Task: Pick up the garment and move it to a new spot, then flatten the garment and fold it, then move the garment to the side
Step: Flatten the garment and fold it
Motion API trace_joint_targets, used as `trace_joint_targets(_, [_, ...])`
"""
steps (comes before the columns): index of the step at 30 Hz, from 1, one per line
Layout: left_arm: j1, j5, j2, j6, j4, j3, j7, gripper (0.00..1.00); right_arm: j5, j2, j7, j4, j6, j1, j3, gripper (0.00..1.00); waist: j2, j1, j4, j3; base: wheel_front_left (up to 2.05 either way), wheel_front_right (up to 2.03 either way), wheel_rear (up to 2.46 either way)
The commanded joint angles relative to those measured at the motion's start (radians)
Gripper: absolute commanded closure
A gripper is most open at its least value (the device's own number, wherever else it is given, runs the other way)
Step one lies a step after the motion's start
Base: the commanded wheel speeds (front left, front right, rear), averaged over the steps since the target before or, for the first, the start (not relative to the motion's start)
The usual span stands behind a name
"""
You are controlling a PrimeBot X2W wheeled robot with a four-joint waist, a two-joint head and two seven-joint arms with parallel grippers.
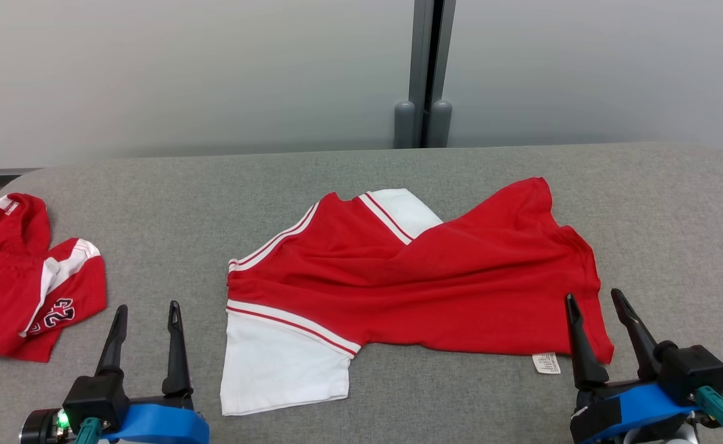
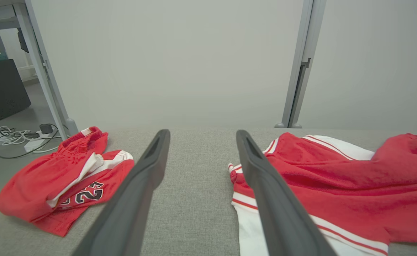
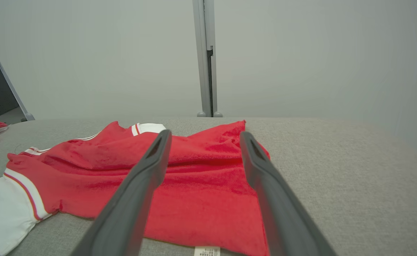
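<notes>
Nearest, the left gripper (image 1: 147,307) and right gripper (image 1: 593,295) stand wide and empty before the rumpled red garment (image 1: 435,277), soft, light cloth, I'd guess, best pinched at its near corners.

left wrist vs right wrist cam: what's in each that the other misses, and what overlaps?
Left wrist extras: the black number print on the second red garment, and floor cables beyond the table edge.
Right wrist extras: the white care label at the near hem, and the bare right end of the grey table.
Shared: the red-and-white shirt, the table and the wall post. A sliver of the second garment also sits at the right wrist view's left edge.
</notes>
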Motion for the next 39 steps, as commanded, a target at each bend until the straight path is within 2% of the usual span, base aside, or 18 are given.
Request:
trace_joint_targets(1, [-0.011, 0.0, 0.005, 0.004, 0.001, -0.004, -0.005, 0.0, 0.005, 0.001, 0.001, 0.0, 0.0, 0.01, -0.003, 0.0, 0.0, 0.0001, 0.0, 0.001, 0.0, 0.0, 0.0])
trace_joint_targets(11, [-0.02, -0.016, 0.004, -0.008, 0.084, -0.033, 0.013, 0.0, -0.016, 0.001, 0.025, 0.061, 0.0, -0.014, -0.046, 0.0, 0.0, 0.0001, 0.0, 0.018, 0.0, 0.0, 0.0])
trace_joint_targets(21, [-0.038, -0.029, -0.001, -0.039, 0.222, -0.114, 0.056, 0.0, -0.061, 0.001, 0.036, 0.236, 0.0, -0.076, -0.117, 0.0, 0.0, 0.0001, 0.003, 0.06, 0.0, 0.0, 0.0])
trace_joint_targets(39, [-0.086, -0.068, 0.007, -0.062, 0.439, -0.197, 0.101, 0.0, -0.086, -0.022, 0.01, 0.568, 0.0, -0.226, -0.151, 0.0, 0.0, 0.0001, 0.012, 0.101, 0.0, 0.0, 0.0])
